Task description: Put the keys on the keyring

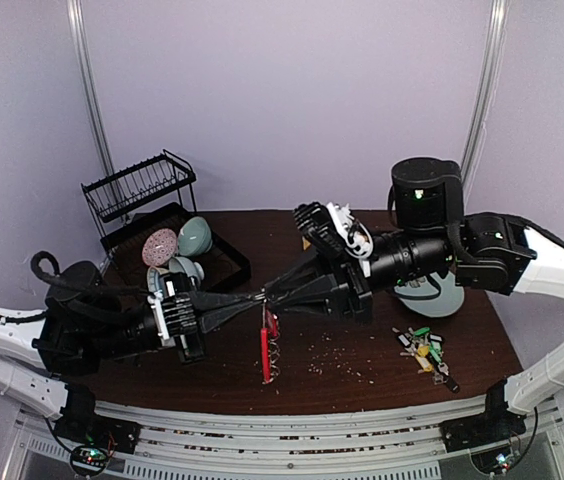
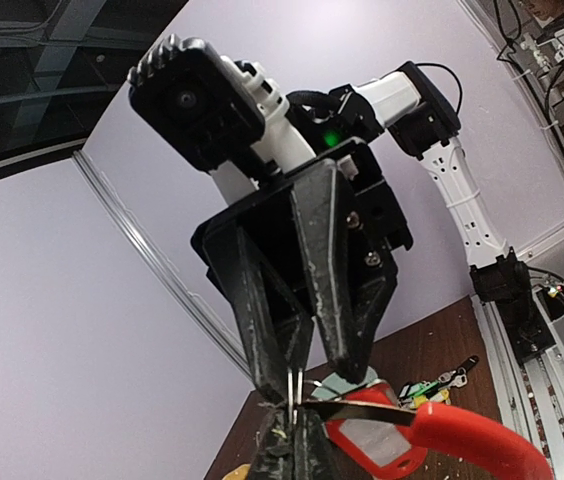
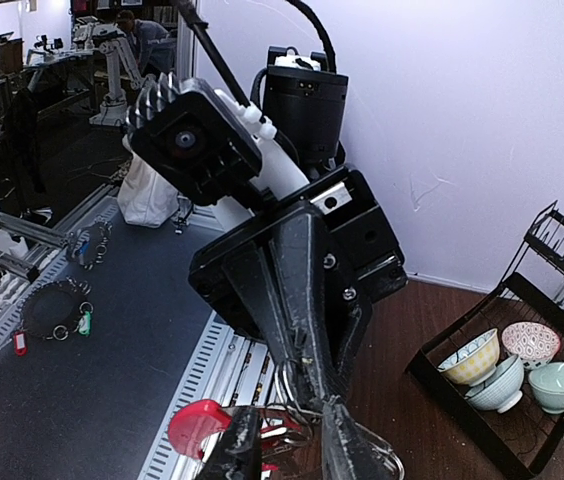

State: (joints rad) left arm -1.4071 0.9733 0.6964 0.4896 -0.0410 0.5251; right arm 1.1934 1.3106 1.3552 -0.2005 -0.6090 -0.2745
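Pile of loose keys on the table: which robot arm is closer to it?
Right. The right arm stretches past the keys, close by; the left arm is on the table's opposite side.

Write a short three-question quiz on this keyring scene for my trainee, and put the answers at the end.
1. True or false: the keys lie in a pile on the table, apart from the keyring.
2. What does the left gripper pinch? A. a silver loop of the keyring. B. a green-tagged key. C. a bowl.
3. What colour is the keyring's plastic arc?

Key: 1. True. 2. A. 3. Red.
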